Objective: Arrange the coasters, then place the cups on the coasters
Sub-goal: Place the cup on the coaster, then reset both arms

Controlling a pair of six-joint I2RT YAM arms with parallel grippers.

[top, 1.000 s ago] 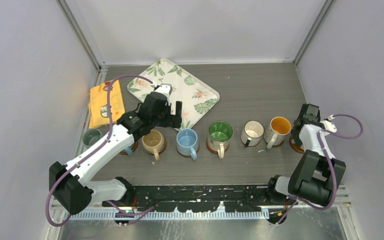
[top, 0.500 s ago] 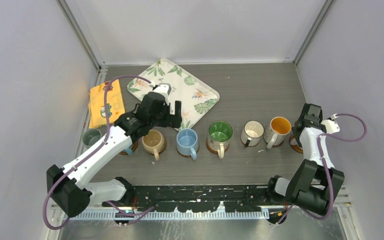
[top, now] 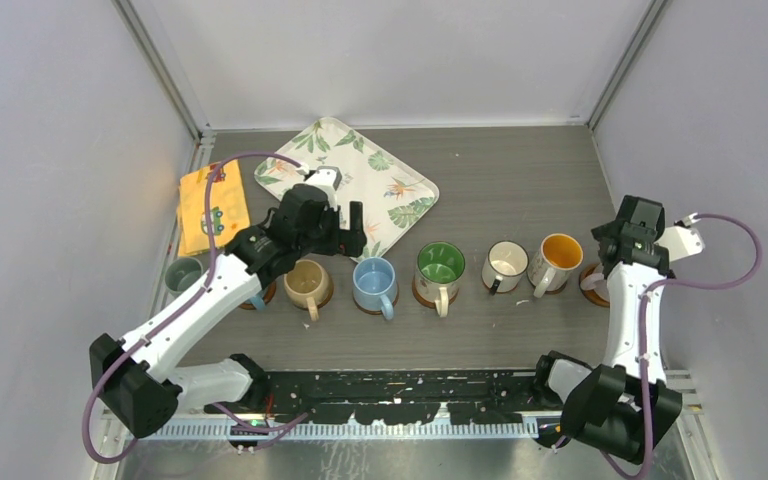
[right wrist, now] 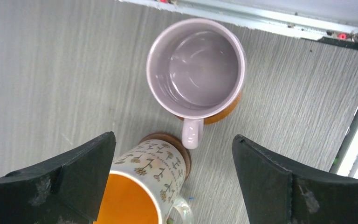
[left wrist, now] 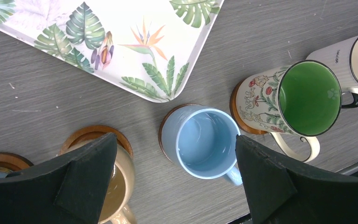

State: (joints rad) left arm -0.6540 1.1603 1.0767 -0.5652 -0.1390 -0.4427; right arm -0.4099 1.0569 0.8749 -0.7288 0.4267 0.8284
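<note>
Right end effector (right wrist: 172,139) hangs fully open, empty, above mauve cup (right wrist: 195,67) seated on its coaster (right wrist: 231,107); left end effector (left wrist: 175,140) equally open, empty. Risk: a finger clips the neighbouring patterned cup (right wrist: 144,186) on retreat.

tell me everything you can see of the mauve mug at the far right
The mauve mug is glossy, ceramic-looking, pale pinkish-grey inside and out, empty and upright. It stands on an orange-brown coaster near the right edge of the table. Its loop handle points toward the patterned orange-inside mug beside it. The open right gripper hangs above, not touching it.
</note>
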